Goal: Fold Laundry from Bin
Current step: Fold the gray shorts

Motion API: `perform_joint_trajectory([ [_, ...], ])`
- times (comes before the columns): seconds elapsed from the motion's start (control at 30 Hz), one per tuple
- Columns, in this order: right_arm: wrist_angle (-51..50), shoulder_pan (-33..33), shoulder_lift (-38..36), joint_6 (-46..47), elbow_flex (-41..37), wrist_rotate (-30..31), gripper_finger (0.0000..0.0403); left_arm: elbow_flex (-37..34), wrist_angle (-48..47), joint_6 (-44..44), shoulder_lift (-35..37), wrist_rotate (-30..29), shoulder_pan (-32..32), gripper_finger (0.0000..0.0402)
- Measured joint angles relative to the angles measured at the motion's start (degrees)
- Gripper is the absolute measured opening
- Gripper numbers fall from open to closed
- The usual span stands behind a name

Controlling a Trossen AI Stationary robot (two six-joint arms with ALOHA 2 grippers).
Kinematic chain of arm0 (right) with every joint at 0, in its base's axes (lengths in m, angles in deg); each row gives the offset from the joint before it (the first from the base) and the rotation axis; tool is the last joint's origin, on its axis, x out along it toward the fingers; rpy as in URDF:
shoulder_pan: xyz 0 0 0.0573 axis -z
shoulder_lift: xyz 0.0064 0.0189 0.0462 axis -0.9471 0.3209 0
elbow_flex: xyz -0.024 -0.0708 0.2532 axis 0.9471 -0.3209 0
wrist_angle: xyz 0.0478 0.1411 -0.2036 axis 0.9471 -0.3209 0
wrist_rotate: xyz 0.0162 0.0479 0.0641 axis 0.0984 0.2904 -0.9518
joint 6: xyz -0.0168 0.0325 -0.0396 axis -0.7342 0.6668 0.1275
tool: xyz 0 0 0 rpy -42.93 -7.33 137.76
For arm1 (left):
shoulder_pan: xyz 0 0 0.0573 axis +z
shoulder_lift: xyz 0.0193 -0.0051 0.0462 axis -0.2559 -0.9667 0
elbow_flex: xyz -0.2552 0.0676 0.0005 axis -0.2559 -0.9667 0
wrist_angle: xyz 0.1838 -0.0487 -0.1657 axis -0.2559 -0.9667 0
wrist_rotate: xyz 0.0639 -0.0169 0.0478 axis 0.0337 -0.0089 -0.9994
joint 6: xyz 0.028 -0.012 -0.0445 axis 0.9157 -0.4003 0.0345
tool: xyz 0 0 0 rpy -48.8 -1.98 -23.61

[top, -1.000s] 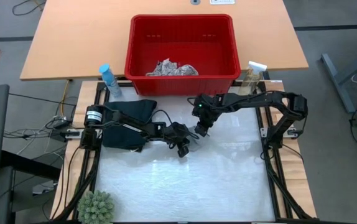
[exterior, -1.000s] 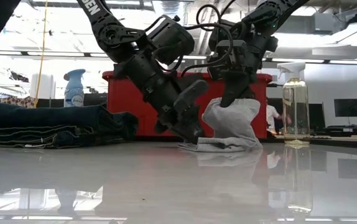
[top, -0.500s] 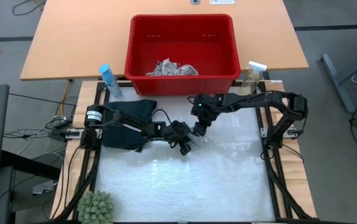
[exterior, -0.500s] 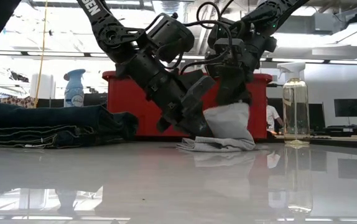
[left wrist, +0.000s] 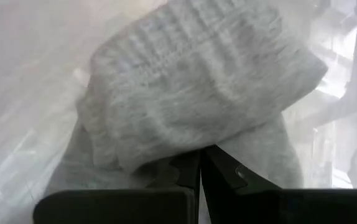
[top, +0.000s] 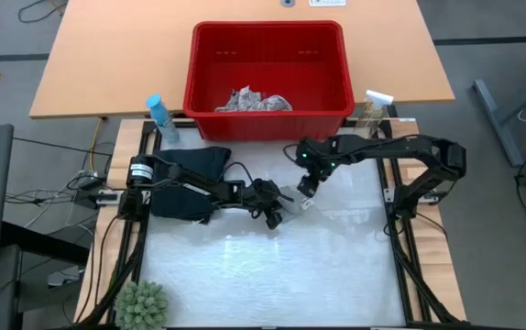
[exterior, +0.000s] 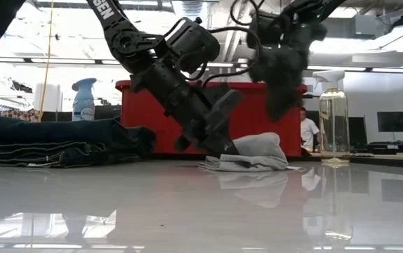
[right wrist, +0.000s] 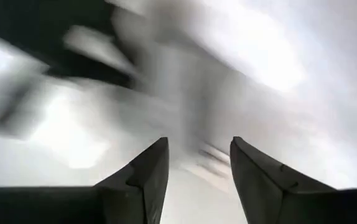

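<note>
The small grey cloth (exterior: pixel 256 152) lies in a low folded heap on the white table top, just right of centre (top: pixel 292 203). My left gripper (exterior: pixel 219 144) is shut at the cloth's left side, slanting down to the table. My right gripper (exterior: pixel 279 105) hangs open above the cloth and clear of it, nothing between its fingers (right wrist: pixel 194 168). Folded dark trousers (top: pixel 190 181) rest on the table's left part. The red bin (top: pixel 268 37) stands behind the table with a leaf-print white cloth (top: pixel 254 101) on its floor. My left gripper has its shut fingertips (left wrist: pixel 191 171) at the grey cloth's near-left edge, coming slanting down from the table's left. A folded-over flap (left wrist: pixel 197 93) lies over the tips and hides the place of contact. The cloth lies slack on the table.
A blue spray bottle (top: pixel 160 117) stands at the table's far left corner and a clear one (exterior: pixel 333 116) at the far right. A green plant (top: pixel 142 304) sits at the near left. The white surface near the front edge (top: pixel 272 275) is bare. A person (exterior: pixel 305 131) shows far behind.
My right gripper has opened and let go of the grey cloth's raised part, then gone up and a little toward the table's right. The cloth, which stood up under that gripper, has sunk over into a low folded heap. Its lower edge has stayed by my left gripper.
</note>
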Motion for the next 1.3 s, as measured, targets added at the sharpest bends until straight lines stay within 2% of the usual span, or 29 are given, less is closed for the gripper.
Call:
perform_joint_trajectory([
  [0.07, -3.58, -0.11, -0.63, 0.26, -0.87, 6.59, 0.0179, 0.03, 0.49, -0.53, -0.49, -0.35, -0.06, 0.0],
  [0.17, -0.64, -0.86, -0.35, 2.83, -3.37, 7.0, 0.0148, 0.05, 1.65, -1.57, -1.16, -0.33, -0.13, 0.0],
  [0.3, 0.39, -2.38, 0.18, 6.96, -5.74, 7.44, 0.0086, 0.05, 2.59, -3.48, -1.44, 0.46, -0.15, 0.0],
  [0.47, 0.57, -3.81, 0.18, 7.13, -6.03, 8.39, 0.0017, 0.05, 3.14, -3.43, -1.51, -0.56, -0.34, 0.0],
  [0.6, 2.67, -5.21, 0.49, 8.17, -6.03, 8.65, 0.0022, 0.04, 2.97, -4.7, -1.34, -0.27, -0.34, 0.0],
  [0.7, 1.89, -5.84, 0.53, 8.87, -6.03, 10.05, 0.0034, -0.07, 1.03, -5.69, 1.67, 1.26, -0.01, 0.0],
  [0.87, 1.86, -5.97, 0.51, 8.8, -6.03, 11.25, 0.0016, 0.09, -5.01, -5.14, 7.9, 1.51, 0.78, 0.0],
  [0.97, 2.28, -6.41, 0.51, 9.0, -6.03, 11.6, 0.0013, 0.03, -9.05, -5.4, 11.31, 2.65, 1.22, 0.0],
  [1.03, 1.38, -6.58, 0.51, 9.25, -6.03, 11.67, 0.0018, 0.18, -15.24, -5.37, 13.82, 2.85, 1.17, 0.0],
  [1.13, -1.69, -6.58, 0.51, 9.28, -6.03, 11.89, 0.0027, -0.58, -23.38, -5.14, 14.54, 0.5, -0.63, 0.0],
  [1.2, -3.47, -6.65, 0.51, 9.62, -6.12, 13.05, 0.0027, -1.87, -23.63, -5.66, 14.16, -0.36, -1.99, 0.0],
  [1.3, -1.24, -7.13, 0.51, 10.78, -7.75, 13.15, 0.0017, -2.79, -17.4, -7.74, 12.87, -0.4, -3.94, 0.0],
])
